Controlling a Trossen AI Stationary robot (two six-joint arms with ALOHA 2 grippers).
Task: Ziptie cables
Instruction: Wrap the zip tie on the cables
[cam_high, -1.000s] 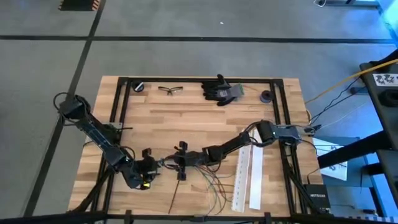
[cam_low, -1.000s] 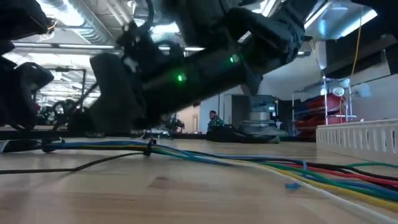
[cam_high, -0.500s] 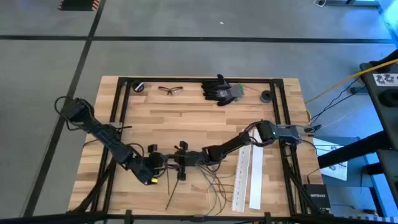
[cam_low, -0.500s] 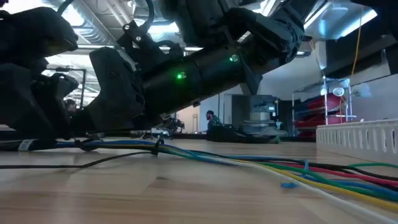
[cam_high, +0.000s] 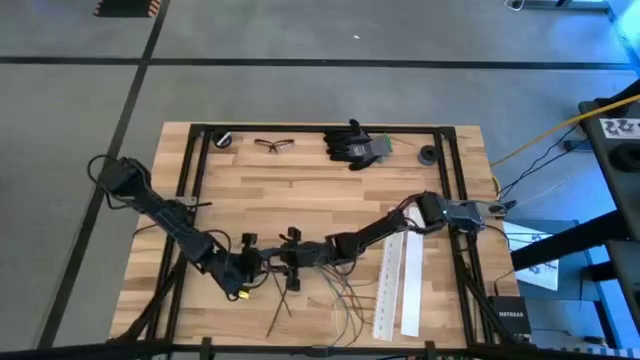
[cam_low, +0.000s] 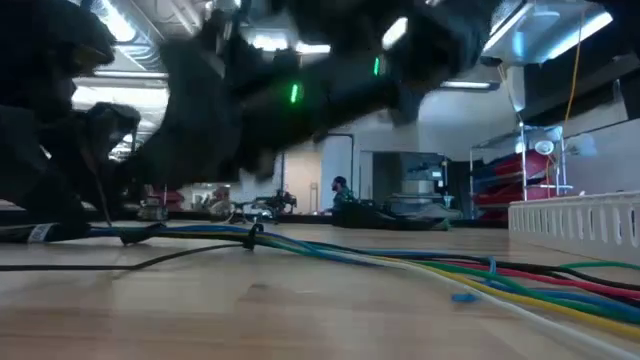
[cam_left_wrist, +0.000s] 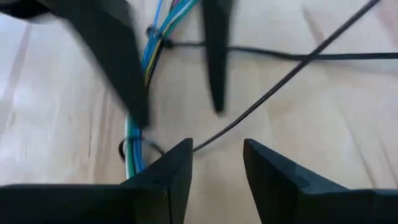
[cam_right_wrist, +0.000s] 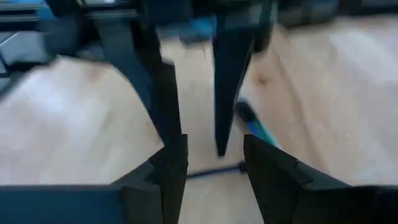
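Note:
The cables (cam_high: 335, 283) lie on the table's near middle as a bundle of thin coloured wires (cam_low: 400, 262), fanning out toward the right. A black ziptie (cam_low: 252, 236) circles the bundle (cam_left_wrist: 149, 46). My left gripper (cam_high: 258, 266) stands open low at the bundle's left end (cam_left_wrist: 217, 155). A thin black strand (cam_left_wrist: 280, 81) runs slantwise up to its fingertip; whether they touch I cannot tell. My right gripper (cam_high: 289, 257) faces it from the right, open (cam_right_wrist: 214, 152), over the bundle. The two grippers are close, fingers toward each other.
Two white strips, only the left one perforated, lie right of the cables. At the far edge are safety glasses (cam_high: 274, 144), black gloves (cam_high: 352, 143) and a dark roll (cam_high: 428, 154). A long black strand (cam_high: 279, 312) lies toward the near edge. Black frame rails run along the table's sides.
My left gripper has gone toward the table's right and a little toward the far edge, closing in on the bundle's left end and my right gripper. The ziptie on the bundle has shifted slightly rightward in the low view. My right arm shows blurred there now.

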